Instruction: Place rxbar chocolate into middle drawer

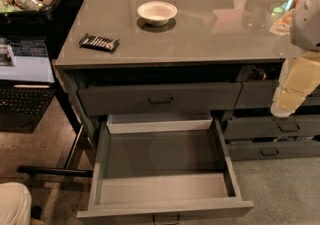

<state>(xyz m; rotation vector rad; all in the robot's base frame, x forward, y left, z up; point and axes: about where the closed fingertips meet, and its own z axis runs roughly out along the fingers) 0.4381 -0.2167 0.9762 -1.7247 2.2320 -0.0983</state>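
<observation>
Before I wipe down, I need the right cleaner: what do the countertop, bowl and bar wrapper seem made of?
The countertop: glossy grey, perhaps laminate or glass; it mirrors lights. The bowl: matte white, paper or ceramic, unclear. The rxbar chocolate wrapper: black plastic film, likely, slightly shiny. The tool hangs at right, by the narrower drawers.

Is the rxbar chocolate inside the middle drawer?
No, the rxbar chocolate lies on the countertop, the middle drawer is open below, and the pincer hangs at the right.

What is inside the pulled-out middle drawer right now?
The middle drawer shows only bare grey floor; its rearmost part is hidden under the drawer above. The rxbar chocolate lies on the countertop; the claw hangs at right.
</observation>
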